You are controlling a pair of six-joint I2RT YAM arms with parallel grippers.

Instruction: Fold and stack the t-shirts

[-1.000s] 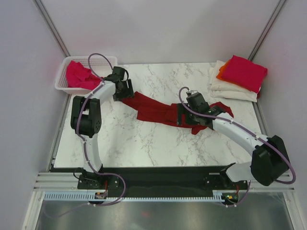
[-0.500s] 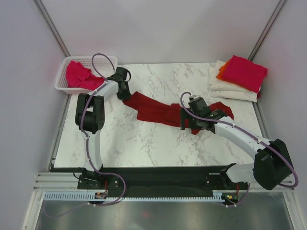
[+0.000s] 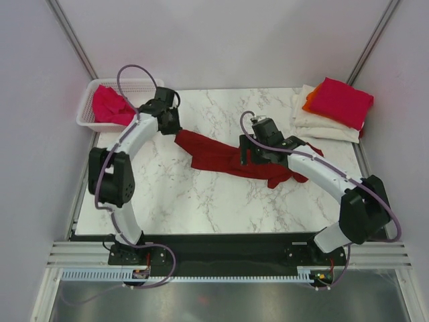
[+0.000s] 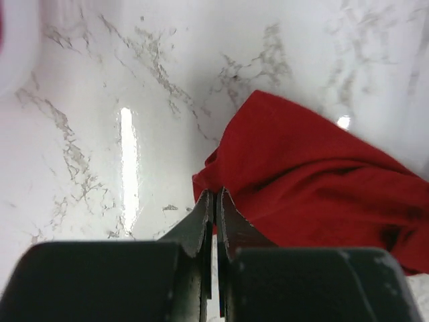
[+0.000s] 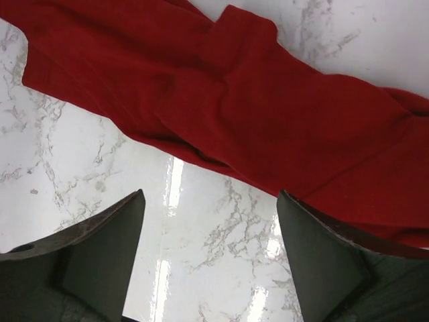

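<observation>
A dark red t-shirt [image 3: 214,153] lies stretched in a crumpled band across the middle of the marble table. My left gripper [image 3: 171,127] is at its left end, shut on the cloth's corner; in the left wrist view the jaws [image 4: 214,194] meet at the red edge [image 4: 308,174]. My right gripper [image 3: 249,155] hovers over the band's middle, open. In the right wrist view its fingers [image 5: 210,194] frame bare marble just short of the shirt's edge [image 5: 268,114]. Folded t-shirts are stacked at the back right [image 3: 338,100], pink-magenta on top of orange and cream-white.
A white mesh basket [image 3: 144,82] stands at the back left corner with a crumpled pink-magenta t-shirt [image 3: 110,107] in it. Grey walls close in the table on three sides. Both arm bases sit at the near edge.
The left gripper has shut on the shirt's left corner and its arm has swung outward. The right gripper has moved left and farther back over the shirt and its jaws have narrowed slightly.
</observation>
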